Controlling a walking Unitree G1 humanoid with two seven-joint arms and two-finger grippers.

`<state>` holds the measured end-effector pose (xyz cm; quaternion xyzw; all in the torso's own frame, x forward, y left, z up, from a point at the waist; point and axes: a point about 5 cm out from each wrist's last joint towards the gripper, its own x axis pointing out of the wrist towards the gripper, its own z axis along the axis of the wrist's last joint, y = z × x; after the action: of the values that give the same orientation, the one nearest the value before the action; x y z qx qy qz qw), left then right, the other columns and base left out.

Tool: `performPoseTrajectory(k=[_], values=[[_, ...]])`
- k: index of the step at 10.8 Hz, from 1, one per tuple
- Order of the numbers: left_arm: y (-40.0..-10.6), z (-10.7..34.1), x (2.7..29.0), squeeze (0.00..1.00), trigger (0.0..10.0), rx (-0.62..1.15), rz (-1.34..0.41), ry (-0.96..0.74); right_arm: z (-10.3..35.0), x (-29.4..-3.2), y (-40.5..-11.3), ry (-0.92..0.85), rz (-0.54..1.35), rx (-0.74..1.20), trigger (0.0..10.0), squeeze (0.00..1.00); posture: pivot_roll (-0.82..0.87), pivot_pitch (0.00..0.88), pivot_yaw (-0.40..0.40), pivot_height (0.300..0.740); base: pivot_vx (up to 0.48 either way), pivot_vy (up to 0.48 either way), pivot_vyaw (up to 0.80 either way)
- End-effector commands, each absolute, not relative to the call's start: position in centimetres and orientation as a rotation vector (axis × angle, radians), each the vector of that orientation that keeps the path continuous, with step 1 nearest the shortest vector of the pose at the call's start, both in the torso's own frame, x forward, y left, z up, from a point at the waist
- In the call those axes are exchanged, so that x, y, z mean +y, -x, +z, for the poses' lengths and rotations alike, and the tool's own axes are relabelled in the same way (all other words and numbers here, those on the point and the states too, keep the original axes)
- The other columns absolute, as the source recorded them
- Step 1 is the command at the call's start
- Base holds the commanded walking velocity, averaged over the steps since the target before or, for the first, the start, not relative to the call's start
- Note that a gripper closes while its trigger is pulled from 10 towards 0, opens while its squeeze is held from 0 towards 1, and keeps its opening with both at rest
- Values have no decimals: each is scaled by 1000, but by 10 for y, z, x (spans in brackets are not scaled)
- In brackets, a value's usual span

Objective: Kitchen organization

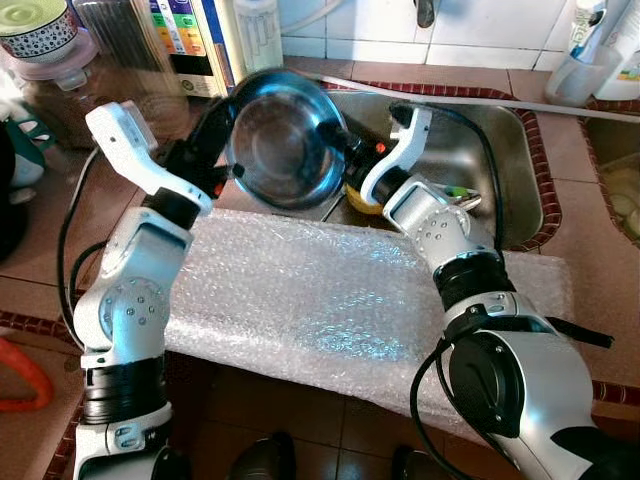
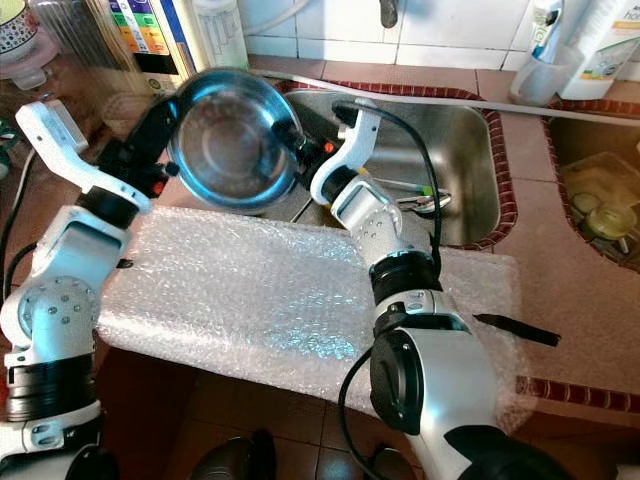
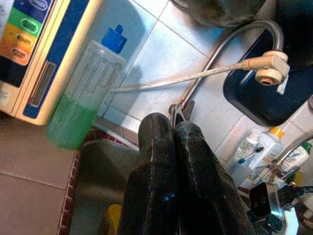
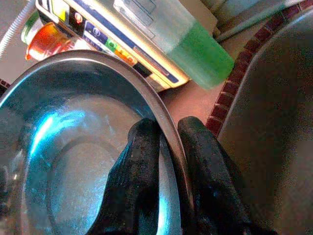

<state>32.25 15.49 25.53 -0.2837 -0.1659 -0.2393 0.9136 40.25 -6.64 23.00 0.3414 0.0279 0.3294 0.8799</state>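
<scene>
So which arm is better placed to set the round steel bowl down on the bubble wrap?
Right, probably: right gripper pinches the round steel bowl rim; left gripper looks shut beside it.

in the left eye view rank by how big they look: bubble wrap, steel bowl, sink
1. bubble wrap, clearly the largest.
2. and 3. steel bowl and sink: unsure. The bowl is held up nearer the camera, and the right arm hides part of the sink.

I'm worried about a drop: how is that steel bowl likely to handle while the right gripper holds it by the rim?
The steel bowl looks thin-walled, so probably light and stiff. Its shiny, smooth rim may slip between the right gripper's fingers, which pinch only its edge. The left gripper looks shut beside the bowl, likely not limiting tipping.
</scene>
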Motion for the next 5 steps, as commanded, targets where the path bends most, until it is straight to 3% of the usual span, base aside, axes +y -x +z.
performPoseTrajectory(k=[1,2,3,4,5], values=[[-317,253,138,0,0,-320,-593,559,227,-74,-405,-737,605,64,0,0,-35,204,85,740,0,0,0],[-316,251,136,0,0,-305,-603,555,226,-73,-405,-734,605,65,0,0,-35,203,85,740,0,0,0],[-315,244,131,1000,7843,-275,-606,548,221,-74,-405,-728,596,74,0,0,-33,199,85,740,0,0,0],[-314,241,128,1000,10000,-264,-610,544,221,-75,-405,-726,591,72,0,0,-34,196,84,740,0,0,0],[-313,237,126,1000,10000,-253,-607,547,221,-75,-405,-722,584,67,0,0,-34,195,85,740,0,0,0]])
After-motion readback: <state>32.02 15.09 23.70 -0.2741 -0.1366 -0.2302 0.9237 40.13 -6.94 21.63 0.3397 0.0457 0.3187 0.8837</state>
